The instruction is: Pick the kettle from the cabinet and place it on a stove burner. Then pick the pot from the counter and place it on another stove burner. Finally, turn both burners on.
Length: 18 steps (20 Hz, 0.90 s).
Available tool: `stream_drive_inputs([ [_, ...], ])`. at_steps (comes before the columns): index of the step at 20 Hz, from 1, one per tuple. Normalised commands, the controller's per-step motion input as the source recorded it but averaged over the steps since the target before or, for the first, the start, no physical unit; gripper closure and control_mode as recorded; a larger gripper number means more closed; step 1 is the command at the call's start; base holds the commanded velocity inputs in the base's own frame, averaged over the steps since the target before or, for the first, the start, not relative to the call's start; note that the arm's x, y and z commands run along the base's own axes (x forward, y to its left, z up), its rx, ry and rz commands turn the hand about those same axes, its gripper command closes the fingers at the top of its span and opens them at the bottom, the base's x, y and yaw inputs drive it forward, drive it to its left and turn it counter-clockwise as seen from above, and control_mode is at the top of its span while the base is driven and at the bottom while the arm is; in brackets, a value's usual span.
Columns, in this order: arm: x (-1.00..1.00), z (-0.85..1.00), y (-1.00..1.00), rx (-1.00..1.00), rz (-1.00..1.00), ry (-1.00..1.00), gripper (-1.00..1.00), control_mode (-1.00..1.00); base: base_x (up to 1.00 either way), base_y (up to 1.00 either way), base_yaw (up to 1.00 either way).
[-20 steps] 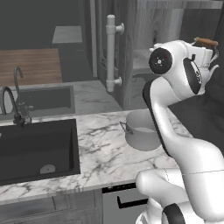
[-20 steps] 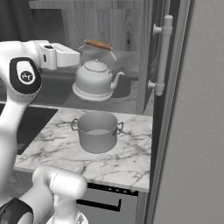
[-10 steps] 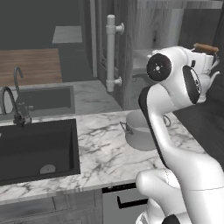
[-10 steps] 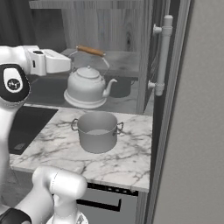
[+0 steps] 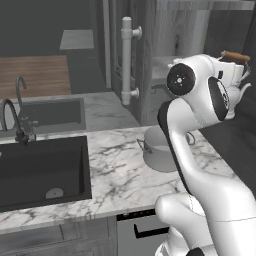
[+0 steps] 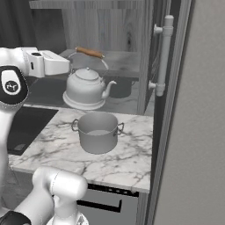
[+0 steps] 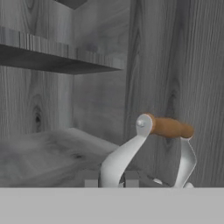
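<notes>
Now the hand (image 6: 72,66) is clamped on the kettle (image 6: 86,88) by its arched handle — so it hangs upright, clear above the pot (image 6: 97,131) on the bench (image 6: 127,160), just outside the cabinet (image 6: 165,57).

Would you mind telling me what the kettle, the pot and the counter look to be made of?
The kettle looks like pale, silvery, softly glossy metal; its handle grip is brown, likely wood. The pot seems to be matte grey metal, evenly dull without reflections. The counter appears to be polished white marble, judging by its grey veins, though it could be an imitation.
</notes>
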Motion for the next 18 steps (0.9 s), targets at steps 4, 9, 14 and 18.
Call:
stream_drive_inputs([
  [4,0.0,0.0,0.0,0.0,0.0,0.0,1.0,1.0,-0.42,0.18,-0.01],
  [9,0.0,0.0,0.0,0.0,0.0,0.0,1.0,1.0,-0.49,0.39,-0.11],
  [14,0.0,0.0,0.0,0.0,0.0,0.0,1.0,1.0,-0.51,0.45,-0.12],
  [18,0.0,0.0,0.0,0.0,0.0,0.0,1.0,1.0,-0.46,0.47,-0.14],
])
